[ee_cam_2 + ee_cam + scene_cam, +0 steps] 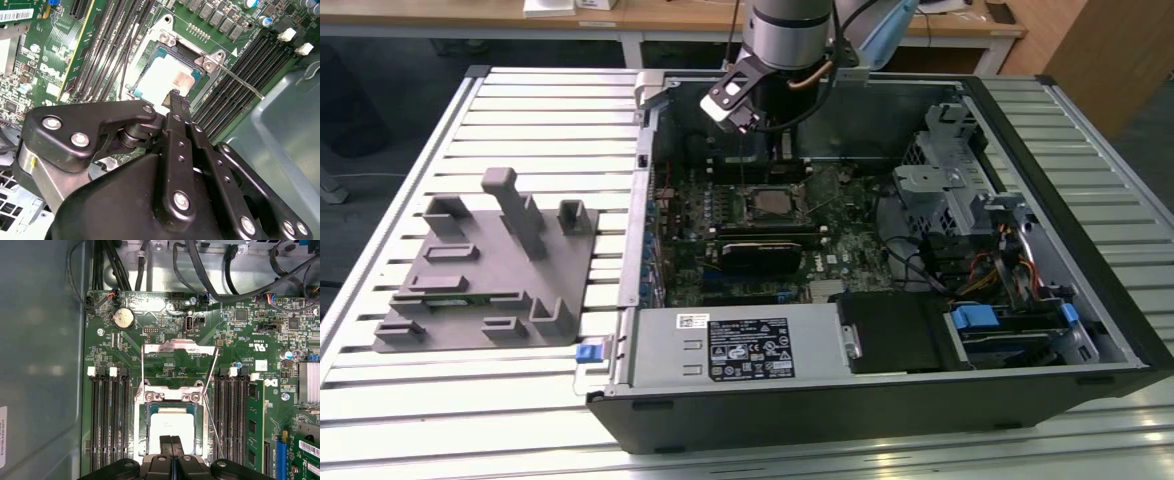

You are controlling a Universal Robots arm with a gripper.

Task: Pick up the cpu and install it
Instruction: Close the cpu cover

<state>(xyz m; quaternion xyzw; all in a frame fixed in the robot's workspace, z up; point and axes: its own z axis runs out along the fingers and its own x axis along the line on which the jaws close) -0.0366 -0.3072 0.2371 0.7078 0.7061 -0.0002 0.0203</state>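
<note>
1. Hanging inside the open computer case (pixel 854 425) in the exterior view, the arm (pixel 787 35) is reaching down over the motherboard (pixel 854 245), above the socket (pixel 767 203); the grey plastic fixture (pixel 494 270) is lying outside the case, toward the exterior view's left and well apart; with the case walls standing close around the arm, I judge that any wide sideways swing is risking a knock against them.

2. In the second wrist view, the gripper (pixel 175 96) is showing its jaws drawn fully together with nothing between them; the tip is hovering over or touching the cpu (pixel 160 80), and I cannot tell which; the cpu is lying flat inside the socket frame, its pale top showing; if the closed tip is bearing down off-centre, it is probably risking a tilted chip and bent contacts underneath; the thin lever (pixel 240 81) is sticking out just beside the socket, where a finger could be catching it.

3. In the first wrist view, the fingertips (pixel 166 442) are sitting side by side over one edge of the cpu; the load plate (pixel 179 352) is standing swung open, so nothing is clamping the chip down; I judge that any drag from the tip is liable to be sliding or lifting it out of its seat.
</note>
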